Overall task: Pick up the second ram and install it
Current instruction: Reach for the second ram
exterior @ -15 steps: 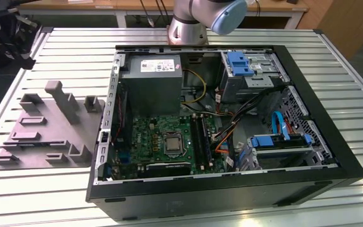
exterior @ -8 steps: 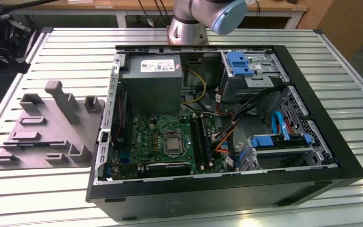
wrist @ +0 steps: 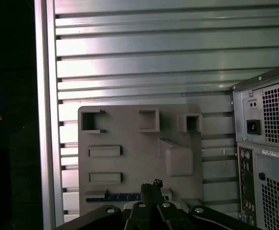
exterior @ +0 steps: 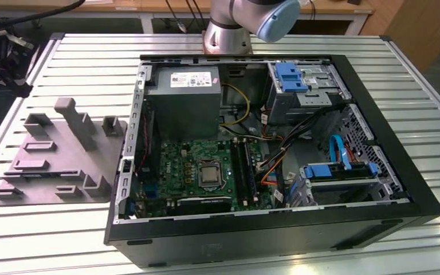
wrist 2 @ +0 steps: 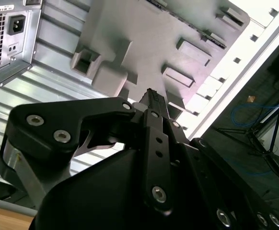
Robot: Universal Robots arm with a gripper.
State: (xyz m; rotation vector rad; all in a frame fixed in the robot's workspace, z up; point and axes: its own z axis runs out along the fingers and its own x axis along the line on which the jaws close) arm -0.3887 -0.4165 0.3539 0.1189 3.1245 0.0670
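Ram: second ram [wrist: 113, 196] sits in the holder tray [wrist: 130, 158], near my gripper [wrist: 152, 184].
Jaws: pressed together, empty.
Handling: I'd judge it light, stiff, fragile; grip its long edges, midway.

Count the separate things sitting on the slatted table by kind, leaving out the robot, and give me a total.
Open computer case: 1
Grey holder tray: 1
Memory stick lying on the tray: 1
Total: 3
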